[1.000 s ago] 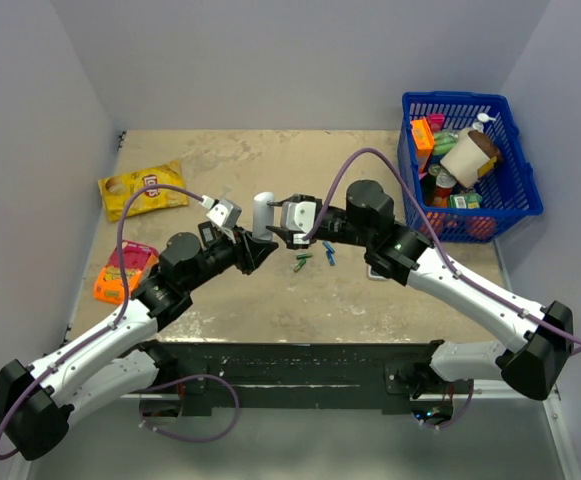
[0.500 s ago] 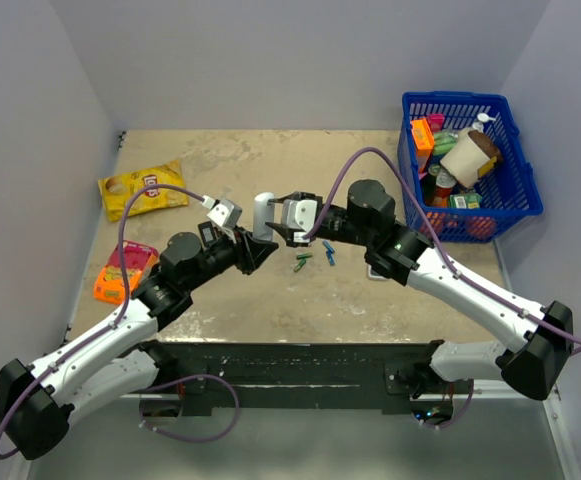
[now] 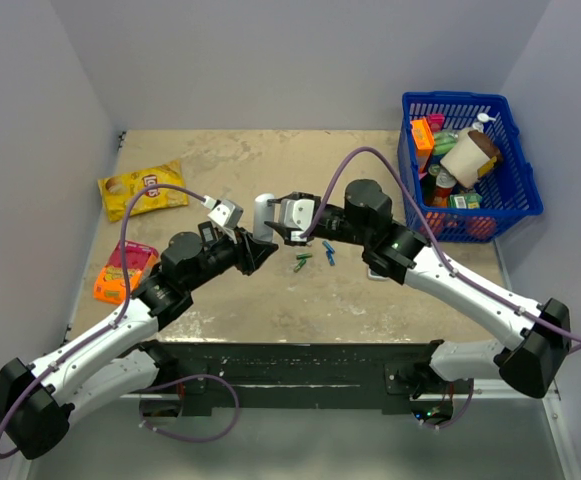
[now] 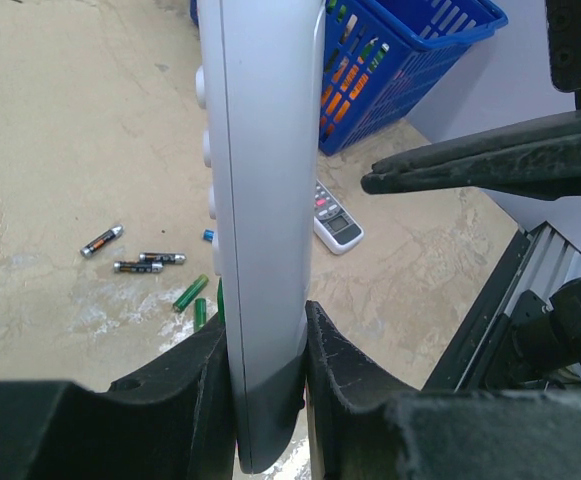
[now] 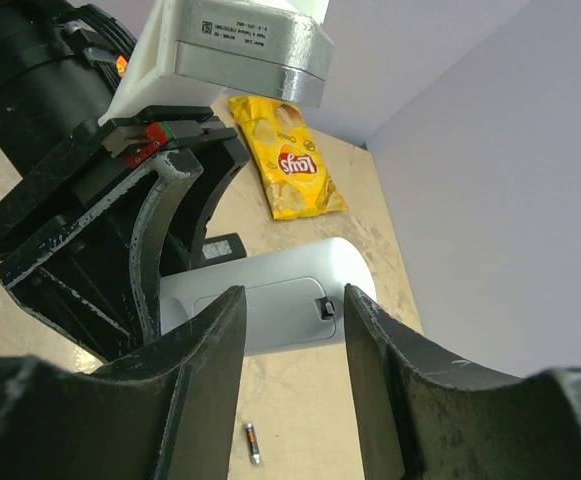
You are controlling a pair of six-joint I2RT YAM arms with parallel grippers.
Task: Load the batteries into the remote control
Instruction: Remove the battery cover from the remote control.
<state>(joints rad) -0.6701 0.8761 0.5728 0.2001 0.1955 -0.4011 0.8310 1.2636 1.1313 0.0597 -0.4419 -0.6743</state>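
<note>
The slim white remote control [image 3: 262, 212] stands upright above the table, its lower end pinched in my shut left gripper [image 3: 254, 250]. In the left wrist view the remote control [image 4: 260, 180] rises from between the black fingers of the left gripper [image 4: 266, 345]. My right gripper [image 3: 278, 224] is open just right of its top end. In the right wrist view the right gripper [image 5: 292, 300] frames the back cover and latch of the remote control [image 5: 285, 300] without closing on it. Two green batteries [image 4: 191, 293] [image 3: 303, 261] lie on the table below.
Three dark brownish cells [image 4: 148, 263] and two blue cells [image 4: 209, 235] lie near the green ones. A grey-white remote with buttons [image 4: 336, 222] lies further right. A full blue basket [image 3: 515, 175] stands back right. A yellow crisp bag [image 3: 142, 188] and orange packet [image 3: 125, 270] lie left.
My right gripper has shifted a little left, closer onto the remote's top end, and its jaws have narrowed slightly. The left arm and the remote have stayed put.
</note>
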